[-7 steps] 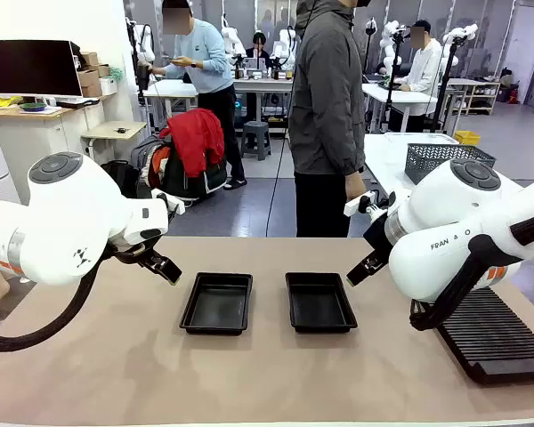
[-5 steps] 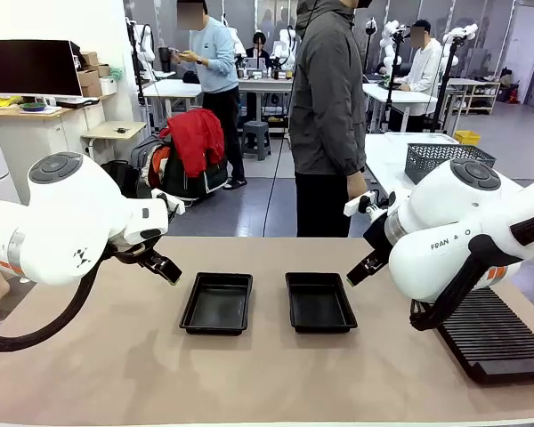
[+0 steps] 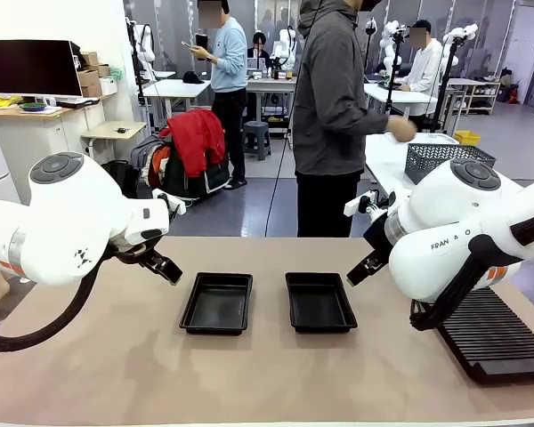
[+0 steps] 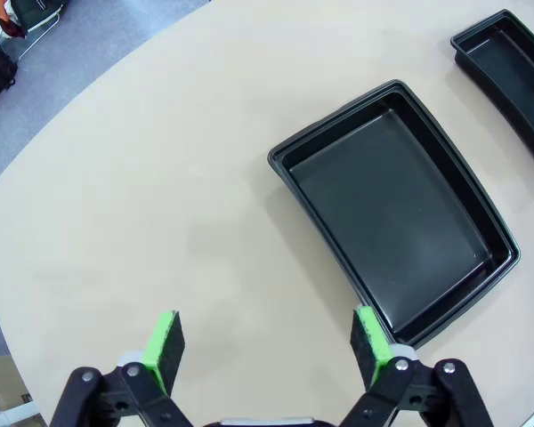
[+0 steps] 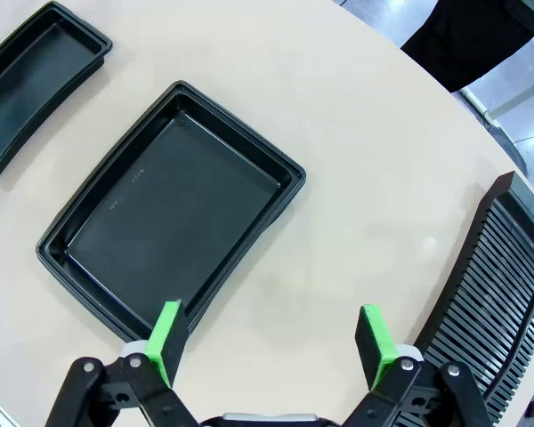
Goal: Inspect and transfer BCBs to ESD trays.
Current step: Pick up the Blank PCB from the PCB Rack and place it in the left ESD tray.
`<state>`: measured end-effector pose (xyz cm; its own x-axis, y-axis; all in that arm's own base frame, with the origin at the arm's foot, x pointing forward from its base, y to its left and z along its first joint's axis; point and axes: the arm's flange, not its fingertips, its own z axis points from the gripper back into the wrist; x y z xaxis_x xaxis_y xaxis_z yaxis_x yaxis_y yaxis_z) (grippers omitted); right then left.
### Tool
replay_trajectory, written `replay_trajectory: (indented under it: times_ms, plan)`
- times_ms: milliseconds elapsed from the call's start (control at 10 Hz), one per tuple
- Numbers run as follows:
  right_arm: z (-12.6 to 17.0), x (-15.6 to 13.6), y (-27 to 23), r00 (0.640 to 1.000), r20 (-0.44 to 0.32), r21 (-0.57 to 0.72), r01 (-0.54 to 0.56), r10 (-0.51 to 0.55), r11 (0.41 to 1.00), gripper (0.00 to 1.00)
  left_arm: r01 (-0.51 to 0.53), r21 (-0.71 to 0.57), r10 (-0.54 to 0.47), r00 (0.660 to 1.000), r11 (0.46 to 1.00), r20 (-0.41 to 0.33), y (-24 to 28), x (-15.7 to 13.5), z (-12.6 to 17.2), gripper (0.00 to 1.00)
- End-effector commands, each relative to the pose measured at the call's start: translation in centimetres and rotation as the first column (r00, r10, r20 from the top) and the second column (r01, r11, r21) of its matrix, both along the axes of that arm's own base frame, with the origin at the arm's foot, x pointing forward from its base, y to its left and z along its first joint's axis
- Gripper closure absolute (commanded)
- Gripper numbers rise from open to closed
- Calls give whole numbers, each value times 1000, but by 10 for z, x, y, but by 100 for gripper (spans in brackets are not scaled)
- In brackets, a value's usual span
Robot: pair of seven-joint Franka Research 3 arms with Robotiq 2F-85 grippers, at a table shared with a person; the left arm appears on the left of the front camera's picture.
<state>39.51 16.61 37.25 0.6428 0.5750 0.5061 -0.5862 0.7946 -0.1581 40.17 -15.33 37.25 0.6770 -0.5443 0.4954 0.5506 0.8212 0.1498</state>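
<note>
Left gripper (image 4: 267,345) is held wide open, with nothing between its green pads (image 4: 166,342). In the front view it is suspended above the bare tabletop (image 3: 267,374), just left of the left-hand tray (image 3: 217,304). Right gripper (image 5: 270,340) is likewise spread wide and grasps nothing. It is suspended just right of the right-hand tray (image 3: 319,302).

Both ESD trays are located at the centre of the front view, side by side and apart, with a narrow strip of tabletop between them. A bare black floor is presented by each. In the left wrist view one tray is seen right of centre and the other is cut off at the upper right corner. In the right wrist view one tray is seen left of centre and the other at the upper left corner.

The tabletop is a plain tan matte surface. A black ribbed rack (image 3: 494,334) is laid at its lower right.

Beyond the far edge, a grey floor (image 3: 249,209) is seen. A person (image 3: 329,107) in a grey jacket is stationed at upper centre. One hand (image 3: 400,129) is raised to the upper left of a grey wire mesh basket (image 3: 447,160). A dark monitor (image 3: 31,67) is placed at upper left, and a red jacket (image 3: 194,138) is draped left of centre.
</note>
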Motion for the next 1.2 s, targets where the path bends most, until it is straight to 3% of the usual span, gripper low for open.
replay_trajectory:
  times_ms: [0,400,500,700,900,1100]
  plan:
    - [0,0,0,1000,0,0,0,0,1000,0,-4,-3,4,1000,1000,-1,2,1,0,0]
    - [0,0,0,1000,0,0,0,0,1000,0,-4,-3,4,1000,1000,-1,2,1,0,0]
    - [14,2,-5,999,-44,51,25,-22,998,0,0,0,0,1000,1000,0,0,0,0,0]
    - [48,0,-24,992,-109,130,75,-61,989,0,-64,-28,63,997,998,-43,-7,-8,27,0]
    - [88,-7,-44,984,-152,194,122,-93,973,0,-204,-34,199,974,978,-110,-8,-18,66,0]
    - [124,-13,-69,970,-207,239,175,-126,955,0,-257,-87,238,954,963,-184,-6,-22,102,0]
